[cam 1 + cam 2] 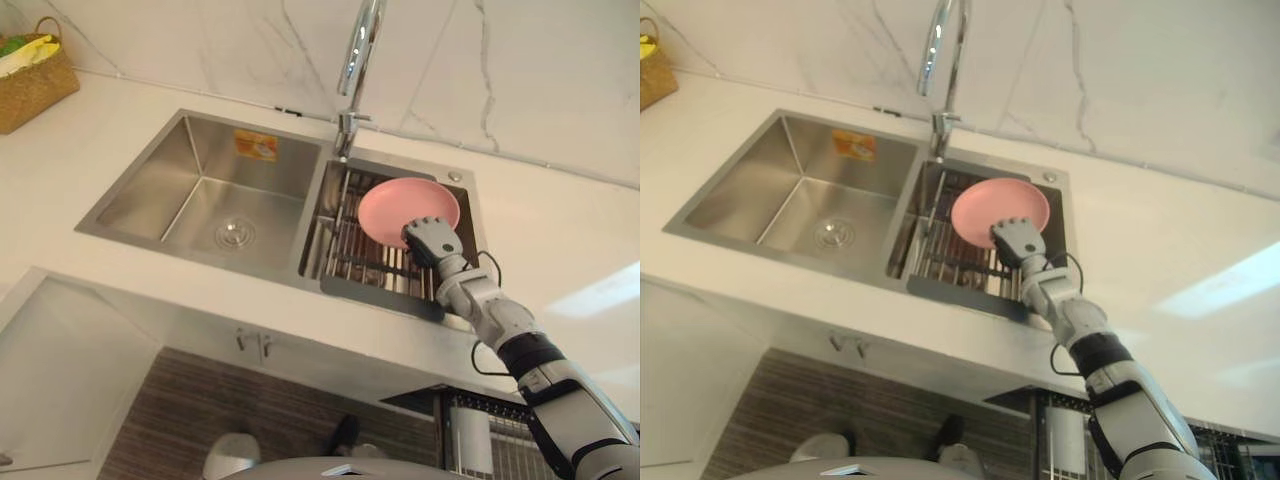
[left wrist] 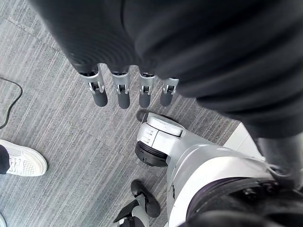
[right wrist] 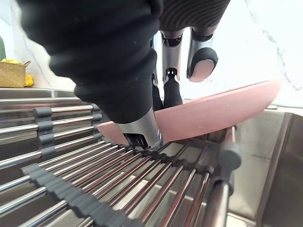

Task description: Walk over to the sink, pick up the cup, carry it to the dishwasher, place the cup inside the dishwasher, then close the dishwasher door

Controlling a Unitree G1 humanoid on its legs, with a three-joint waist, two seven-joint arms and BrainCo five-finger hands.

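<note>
- Over the right basin of the steel sink, the right hand is gripping a pink plate by its near rim, with the fingers curling over the top face and the thumb pressing from below.
- The plate is tilting above a roll-up rack of metal bars that is spanning this basin; whether its low edge is touching the bars, I cannot tell.
- A chrome faucet is rising behind the divider between the basins.
- A woven basket is sitting on the white counter, well apart at the far left.
- The left hand is hanging over grey floor, fingers straight and holding nothing, near a person's white shoe.
</note>
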